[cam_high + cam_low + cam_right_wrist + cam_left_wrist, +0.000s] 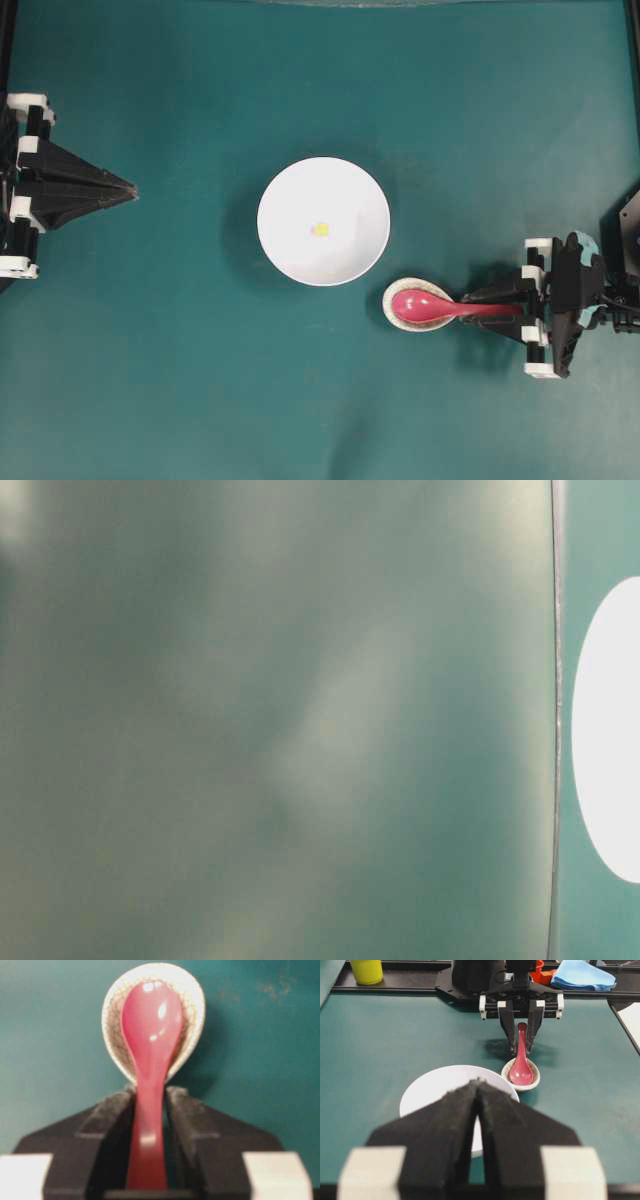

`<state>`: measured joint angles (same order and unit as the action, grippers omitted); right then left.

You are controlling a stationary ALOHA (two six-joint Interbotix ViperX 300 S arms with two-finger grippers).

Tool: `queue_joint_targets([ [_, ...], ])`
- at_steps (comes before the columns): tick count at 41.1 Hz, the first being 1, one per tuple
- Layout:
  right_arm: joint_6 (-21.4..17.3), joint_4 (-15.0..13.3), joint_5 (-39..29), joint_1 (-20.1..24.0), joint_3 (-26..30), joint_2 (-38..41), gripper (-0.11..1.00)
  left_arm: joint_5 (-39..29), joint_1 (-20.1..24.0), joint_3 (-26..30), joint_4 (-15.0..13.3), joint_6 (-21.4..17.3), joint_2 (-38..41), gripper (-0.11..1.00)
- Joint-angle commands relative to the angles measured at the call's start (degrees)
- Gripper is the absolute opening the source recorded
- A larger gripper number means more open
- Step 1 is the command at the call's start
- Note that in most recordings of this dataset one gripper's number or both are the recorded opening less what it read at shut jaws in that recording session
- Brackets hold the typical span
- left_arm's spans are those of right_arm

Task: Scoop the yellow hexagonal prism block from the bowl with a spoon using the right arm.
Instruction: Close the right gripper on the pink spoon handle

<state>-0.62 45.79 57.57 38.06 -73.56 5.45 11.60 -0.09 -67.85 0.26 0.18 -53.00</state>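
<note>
A dark teal surface fills the overhead view, scuffed in faint pale patches. Toward its right side sits a small speckled beige spoon rest, egg-shaped, crackle-glazed inside. Beyond the surface's far edge, in the left wrist view, runs a black rail. A yellow-green cup stands at its left end, a folded blue cloth lies at the right, and something orange-red is just beside the cloth.
</note>
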Motion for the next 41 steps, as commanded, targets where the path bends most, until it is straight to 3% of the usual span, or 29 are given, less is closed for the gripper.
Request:
queue_joint_targets([
  [1, 0.09, 0.09, 0.35, 0.35, 0.44, -0.53, 0.33, 0.26, 0.0, 1.67, 0.18, 0.09, 0.18, 0.02],
  [9, 0.09, 0.09, 0.35, 0.35, 0.35, -0.62, 0.25, 0.26, 0.0, 1.67, 0.09, 0.0, 0.09, 0.02],
  [29, 0.09, 0.09, 0.18, 0.35, 0.44, -0.79, 0.25, 0.18, 0.0, 1.67, 0.09, 0.0, 0.09, 0.02],
  [41, 0.09, 0.09, 0.09, 0.35, 0.35, -1.14, 0.42, 0.18, 0.0, 1.67, 0.09, 0.09, -0.44, 0.02],
])
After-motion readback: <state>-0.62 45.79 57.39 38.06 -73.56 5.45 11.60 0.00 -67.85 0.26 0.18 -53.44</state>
